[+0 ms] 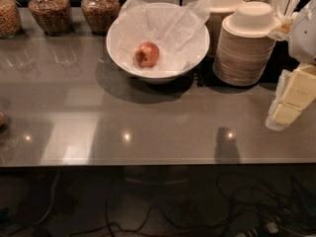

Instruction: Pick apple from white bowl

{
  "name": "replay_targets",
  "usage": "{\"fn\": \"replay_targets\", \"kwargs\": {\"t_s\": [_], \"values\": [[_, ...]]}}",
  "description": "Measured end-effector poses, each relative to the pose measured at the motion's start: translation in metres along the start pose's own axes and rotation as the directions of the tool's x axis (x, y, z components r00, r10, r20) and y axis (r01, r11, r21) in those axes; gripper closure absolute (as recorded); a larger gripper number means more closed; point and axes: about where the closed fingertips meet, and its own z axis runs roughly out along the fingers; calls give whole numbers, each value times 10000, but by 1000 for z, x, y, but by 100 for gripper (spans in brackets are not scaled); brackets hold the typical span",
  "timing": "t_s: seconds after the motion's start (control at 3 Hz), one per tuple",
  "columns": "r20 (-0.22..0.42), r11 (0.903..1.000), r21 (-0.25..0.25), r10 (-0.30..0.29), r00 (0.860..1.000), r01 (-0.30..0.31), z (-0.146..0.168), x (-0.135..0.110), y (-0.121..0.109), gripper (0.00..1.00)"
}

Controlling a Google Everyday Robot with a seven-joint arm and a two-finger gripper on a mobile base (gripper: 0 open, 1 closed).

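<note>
Across the middle of the view runs a glossy grey-brown table [163, 127], its front edge toward the camera and small light spots reflected in its surface. Below that edge, dark cables [148, 216] lie on the floor.

At the back of the table, slightly left of centre, stands the white bowl [163, 75], wide and upright. It is lined with crinkled white paper [173, 28] that rises above the rim at the rear.

Just beside the bowl on the right is a tall stack of beige disposable bowls [242, 58]. A second, narrower stack [217, 19] stands behind it, close to the white bowl's rim.

Along the back left are three glass jars of brown contents: one at the left edge [7, 16], a second [48, 9] and a third [100, 6] nearest the white bowl.

At the right edge of the view is the gripper [284, 107], cream-coloured and partly cut off by the frame. It is above the table, in front of the larger stack and well apart from the white bowl. Whether it is spread or pressed together cannot be told; it holds nothing visible.

The apple [147, 54], small and reddish-orange, rests on the paper inside the white bowl, left of the bowl's centre.
</note>
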Motion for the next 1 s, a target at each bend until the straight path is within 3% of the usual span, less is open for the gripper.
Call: {"fn": "replay_targets", "kwargs": {"t_s": [0.33, 1.0], "values": [[1061, 9973, 695, -313, 9939, 240, 9, -25, -18, 0], [2455, 9748, 2119, -1222, 9617, 698, 25, -101, -81, 0]]}}
